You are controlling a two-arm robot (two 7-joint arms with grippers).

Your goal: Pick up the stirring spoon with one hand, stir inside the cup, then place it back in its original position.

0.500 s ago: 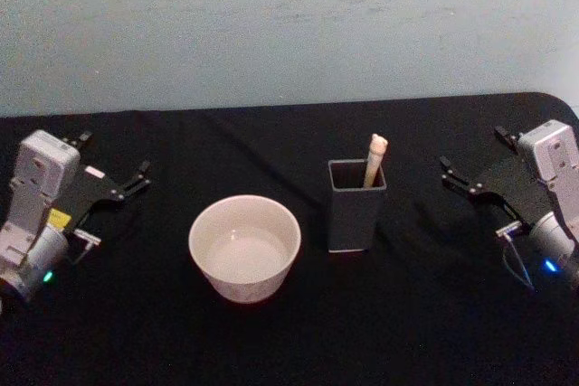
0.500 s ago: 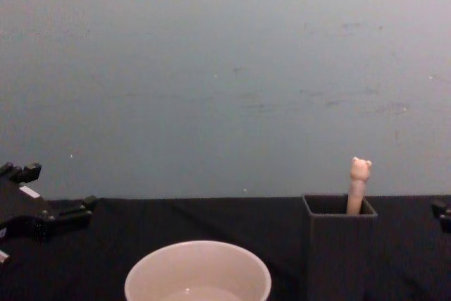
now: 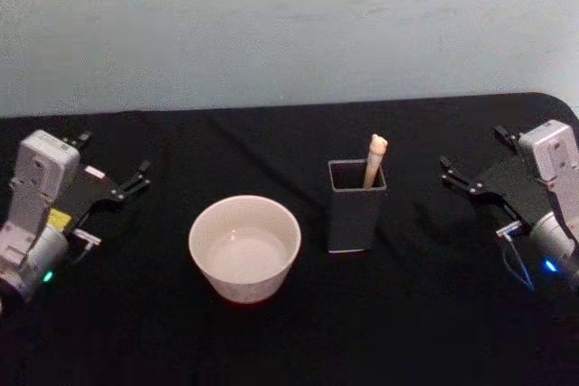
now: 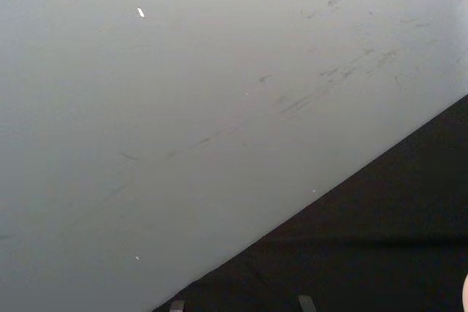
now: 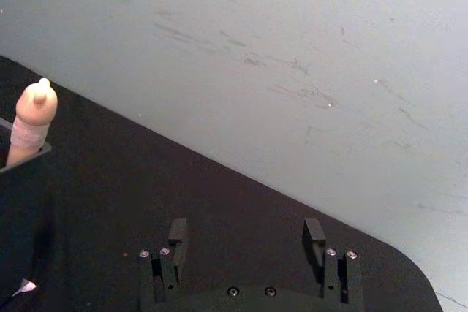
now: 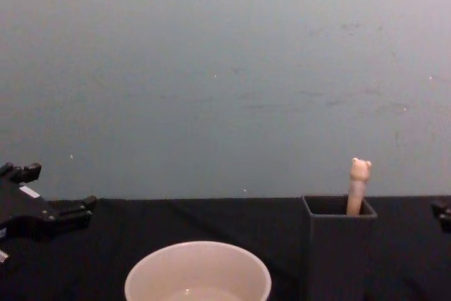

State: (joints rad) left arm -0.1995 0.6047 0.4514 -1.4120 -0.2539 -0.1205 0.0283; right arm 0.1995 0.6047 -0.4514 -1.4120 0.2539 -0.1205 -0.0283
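The stirring spoon (image 3: pixel 374 158) stands in the dark grey square holder (image 3: pixel 355 214), its beige bear-topped handle (image 6: pixel 358 185) leaning out of the far right corner; its bowl is hidden inside. The cream cup (image 3: pixel 244 246) sits to the left of the holder, and its rim (image 6: pixel 197 273) shows low in the chest view. My left gripper (image 3: pixel 113 155) rests open at the table's left side, well away from the cup. Over at the right side my right gripper (image 3: pixel 472 148) is open too, with nothing between its fingers (image 5: pixel 177 233). The spoon handle (image 5: pixel 33 118) shows off to one side in the right wrist view.
A black cloth (image 3: pixel 289 332) covers the table, and a plain pale wall (image 3: pixel 289 24) stands behind it. The table's far right corner (image 3: pixel 556 98) is rounded. Open cloth lies between each gripper and the two vessels.
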